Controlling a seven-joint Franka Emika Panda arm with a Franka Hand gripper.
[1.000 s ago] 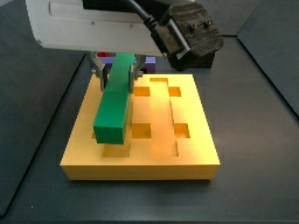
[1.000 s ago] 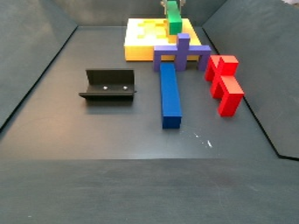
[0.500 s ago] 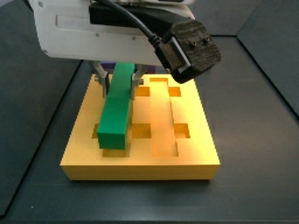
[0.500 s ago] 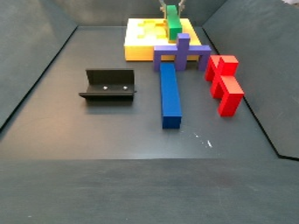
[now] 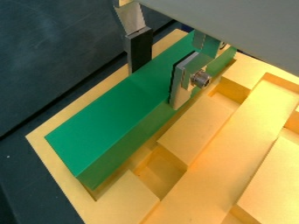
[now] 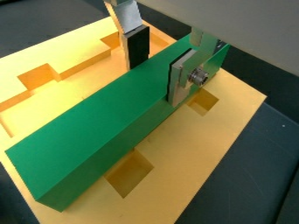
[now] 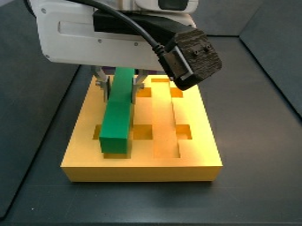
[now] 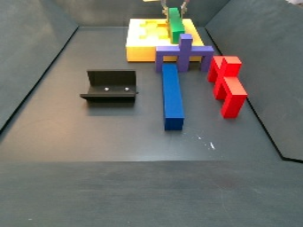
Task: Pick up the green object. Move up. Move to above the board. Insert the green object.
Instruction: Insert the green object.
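A bright green bar [image 5: 122,118] is seen between the flat silver, dark-padded fingers of the gripper [image 5: 162,54] over an orange-yellow board [image 5: 251,149] in both wrist views, and the same green bar [image 7: 118,110] is seen on the same orange-yellow board [image 7: 195,154] below the white and black arm in a side view. On the dark grey floor [image 8: 106,142] in a side view a blue bar [image 8: 173,95], a red block [image 8: 228,84], a purple piece [image 8: 186,57] and the black fixture [image 8: 112,87] are seen.
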